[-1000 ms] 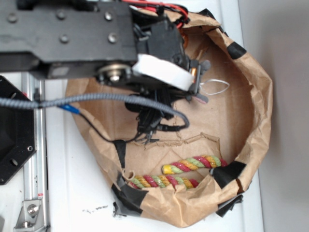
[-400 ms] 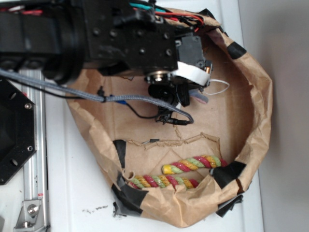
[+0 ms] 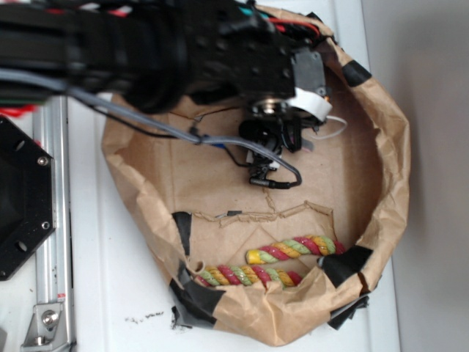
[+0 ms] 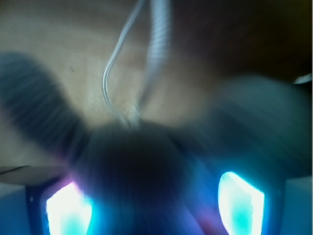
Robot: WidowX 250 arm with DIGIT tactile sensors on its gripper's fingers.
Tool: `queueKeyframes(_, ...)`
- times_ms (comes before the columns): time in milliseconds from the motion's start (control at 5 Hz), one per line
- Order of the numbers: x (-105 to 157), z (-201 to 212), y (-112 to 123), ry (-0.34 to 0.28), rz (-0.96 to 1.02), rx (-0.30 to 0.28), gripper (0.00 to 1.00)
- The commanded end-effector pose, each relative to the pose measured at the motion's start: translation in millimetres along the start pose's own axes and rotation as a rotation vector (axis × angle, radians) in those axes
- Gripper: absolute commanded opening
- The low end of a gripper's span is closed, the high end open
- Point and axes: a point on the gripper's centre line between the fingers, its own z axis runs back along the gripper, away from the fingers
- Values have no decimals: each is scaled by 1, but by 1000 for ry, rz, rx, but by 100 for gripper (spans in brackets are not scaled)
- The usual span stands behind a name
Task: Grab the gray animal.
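One end effector (image 3: 293,136) sits low over gray animal (image 4: 142,161) w/ string loop (image 4: 115,73), positioned to grab; grip state can't tell.

We see a tan-brown paper basin (image 3: 385,169) patched with black tape (image 3: 344,265). Inside the basin, near its lower wall, lies a twisted rope (image 3: 293,251) striped red, yellow and pale green. Above the rope, the black arm (image 3: 183,51) carries red and teal wires and a white band. In the wrist view, we see the gray animal (image 4: 142,166), blurred dark gray, with a white string loop (image 4: 115,63), against the tan floor and flanked by two glowing cyan-white patches.
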Motion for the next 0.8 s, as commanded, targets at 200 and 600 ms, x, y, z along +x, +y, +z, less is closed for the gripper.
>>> queueKeyframes(200,16,58,-14,-43,54,-75,0)
queueKeyframes(600,0,152,-43,198,216,63,30)
